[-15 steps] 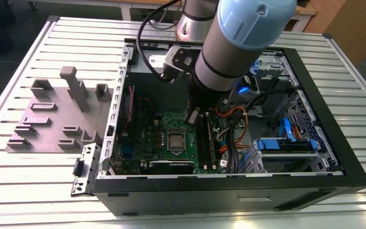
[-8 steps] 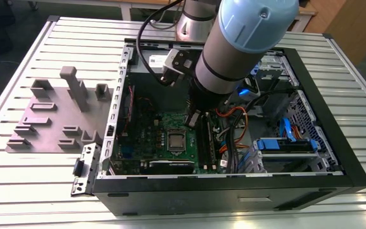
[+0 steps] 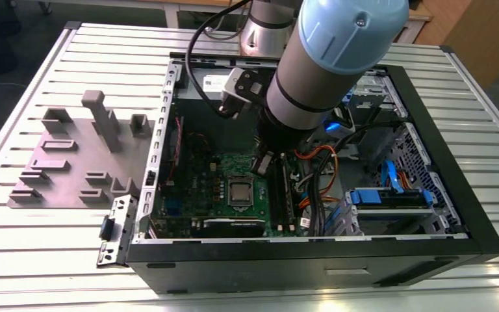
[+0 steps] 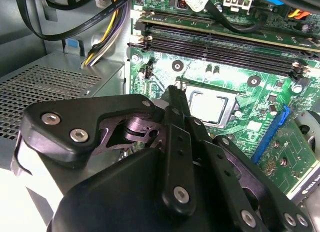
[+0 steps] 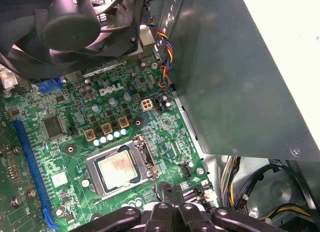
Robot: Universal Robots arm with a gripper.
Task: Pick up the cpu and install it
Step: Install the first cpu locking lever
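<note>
**CPU seated in its socket, claw just above the board**

I see the cpu (image 5: 118, 168) lying flat in the socket (image 5: 102, 189) on the green board (image 5: 75, 142), its metal top facing up and the silver frame around it. In the second wrist view the cpu (image 4: 206, 105) shows as a bright square beyond the tip of the claw (image 4: 174, 92), and nothing touches it. In the exterior view the cpu (image 3: 239, 192) sits near the middle of the board (image 3: 202, 188), inside the open case (image 3: 319, 260).

My claw holds nothing. Its fingers (image 4: 176, 137) look drawn together into one narrow black bar, and it hangs close over the board, just beside the socket. In the first wrist view the claw (image 5: 172, 194) pokes in next to the socket's edge.

Around the socket I see memory slots (image 4: 225, 47), a blue slot (image 5: 27, 162), a dark fan (image 5: 75, 27) and a bundle of coloured wires (image 5: 162, 52). The arm (image 3: 336, 58) reaches down into the case from above. The case lies on its side on the slatted table (image 3: 41, 260), and a grey moulded tray (image 3: 67, 162) rests on the table at the exterior view's left.
</note>
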